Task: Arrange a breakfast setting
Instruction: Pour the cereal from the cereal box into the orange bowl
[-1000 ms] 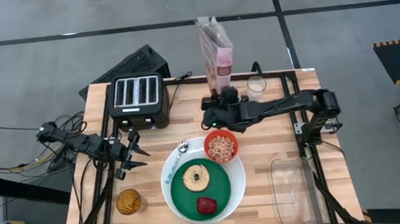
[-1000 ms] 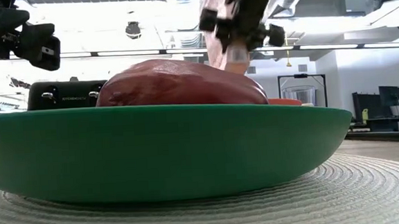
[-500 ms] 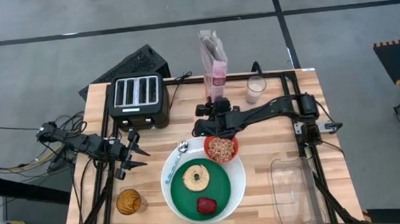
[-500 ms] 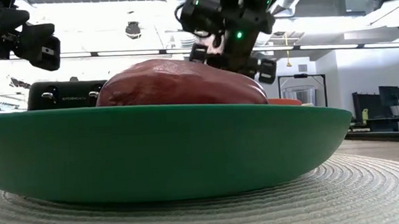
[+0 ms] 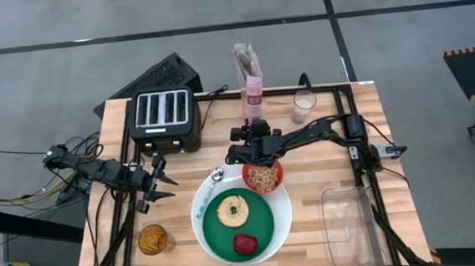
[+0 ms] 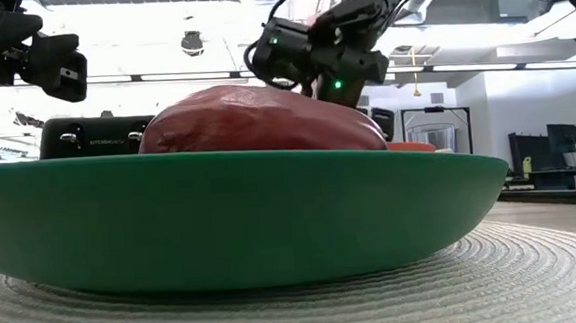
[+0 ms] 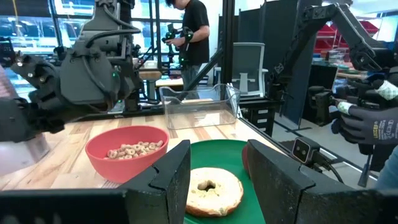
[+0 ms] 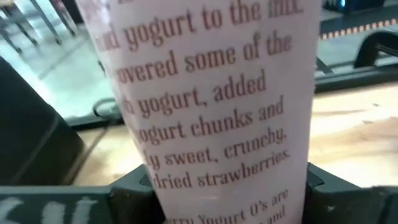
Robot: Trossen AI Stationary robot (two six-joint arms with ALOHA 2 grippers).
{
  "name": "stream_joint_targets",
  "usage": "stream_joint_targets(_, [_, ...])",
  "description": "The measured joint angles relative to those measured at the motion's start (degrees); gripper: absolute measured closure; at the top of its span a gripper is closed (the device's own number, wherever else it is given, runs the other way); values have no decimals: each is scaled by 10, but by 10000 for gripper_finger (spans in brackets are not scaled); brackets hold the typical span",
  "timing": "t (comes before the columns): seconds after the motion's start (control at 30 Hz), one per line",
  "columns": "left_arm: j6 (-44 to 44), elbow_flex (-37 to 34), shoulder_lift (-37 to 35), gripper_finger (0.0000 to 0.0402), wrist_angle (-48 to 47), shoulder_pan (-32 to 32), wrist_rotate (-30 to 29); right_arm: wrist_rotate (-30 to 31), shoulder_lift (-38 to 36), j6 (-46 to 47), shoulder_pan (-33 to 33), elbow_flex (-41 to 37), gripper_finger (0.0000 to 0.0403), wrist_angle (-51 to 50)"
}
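Observation:
The pink cereal box (image 5: pixel 250 77) stands upright near the table's far edge, with my right gripper (image 5: pixel 256 127) shut on its lower part. In front of it sits the red bowl (image 5: pixel 263 176) of cereal. It rests on the rim of the white plate (image 5: pixel 201 229), which carries the green plate (image 5: pixel 259 222). On the green plate lie the bagel (image 5: pixel 230 209) and the dark red food item (image 5: pixel 244 243). The spoon (image 5: pixel 209 189) lies on the white plate's left rim. My left gripper (image 5: pixel 164 185) hovers open at the table's left. My right gripper pinches the cereal box's lower part (image 8: pixel 171 180) between its two fingers (image 8: pixel 134 190), one on each of two opposite sides. The fingers come nearly level from the table's near side. The box stands upright. The gripper hides whether its bottom rests on the table.
A black toaster (image 5: pixel 163 117) stands at the far left and a glass of milk (image 5: pixel 304 103) to the right of the box. A glass of orange juice (image 5: pixel 153 238) is at the near left and a clear container (image 5: pixel 349 226) at the near right.
My right gripper has sunk toward the table with the cereal box, still shut on it. The box, which leaned before, has come down and now stands more upright behind the red bowl.

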Motion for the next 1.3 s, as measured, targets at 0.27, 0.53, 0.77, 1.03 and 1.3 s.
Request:
stream_joint_targets(0.27, [0, 0, 0, 258, 0, 0, 0, -7, 15, 0, 0, 0, 197, 1])
stream_joint_targets(0.53, [0, 0, 0, 258, 0, 0, 0, -8, 25, 0, -3, 0, 194, 16])
stream_joint_targets(0.77, [0, 0, 0, 258, 0, 0, 0, -23, 29, 6, -4, 0, 163, 17])
stream_joint_targets(1.03, [0, 0, 0, 258, 0, 0, 0, -29, 29, 13, -4, 0, 139, 17])
stream_joint_targets(1.3, [0, 0, 0, 258, 0, 0, 0, -53, 29, 15, -3, 0, 87, 18])
